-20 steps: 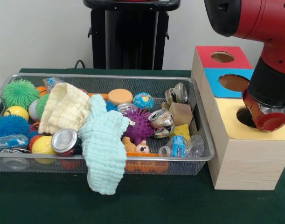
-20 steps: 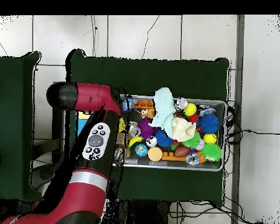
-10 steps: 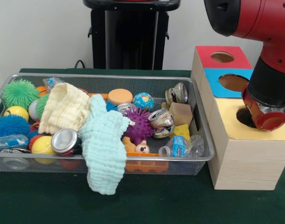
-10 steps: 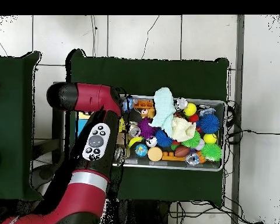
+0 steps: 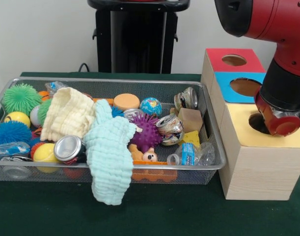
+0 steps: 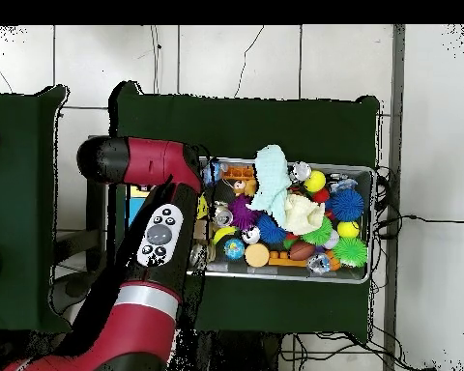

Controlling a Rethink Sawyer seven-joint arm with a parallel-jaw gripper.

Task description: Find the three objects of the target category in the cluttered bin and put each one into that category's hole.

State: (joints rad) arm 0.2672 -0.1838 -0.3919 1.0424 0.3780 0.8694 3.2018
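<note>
surface: dark green table cloth (image 5: 154, 216) | room: pale wall (image 5: 41, 34), tiled floor (image 6: 275, 58) | end effector: grip state unclear

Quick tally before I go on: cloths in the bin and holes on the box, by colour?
Yellow cloth: 1
Mint cloth: 1
Red hole: 1
Blue hole: 1
Yellow hole: 1, partly hidden
Total: 5

text: none legible | bottle label (image 5: 187, 153) (blue, print too small to read)
</note>
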